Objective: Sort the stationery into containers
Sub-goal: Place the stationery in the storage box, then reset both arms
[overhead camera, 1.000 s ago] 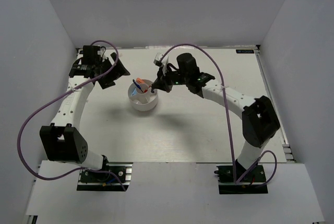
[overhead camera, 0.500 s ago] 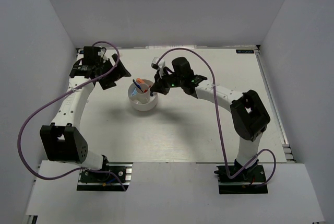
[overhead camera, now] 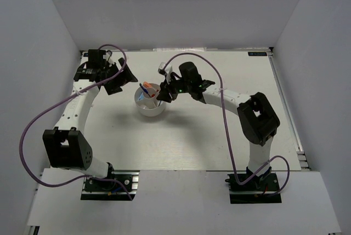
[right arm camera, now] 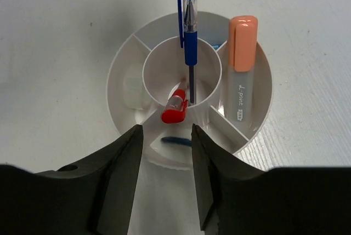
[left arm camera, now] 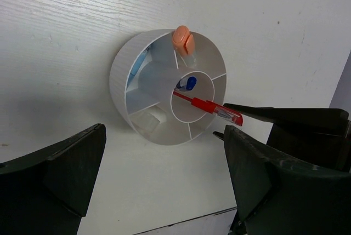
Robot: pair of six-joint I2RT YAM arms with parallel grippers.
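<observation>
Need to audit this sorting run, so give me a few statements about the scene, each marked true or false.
1. The red pen stands in the centre compartment of the tub. True.
2. The highlighter shares the centre compartment with the pens. False: the highlighter stands in an outer compartment.
3. The left end effector holds the blue pen. False: it is open and empty beside the tub, and the blue pen stands in the centre compartment.
4. The right end effector is open. True.
</observation>
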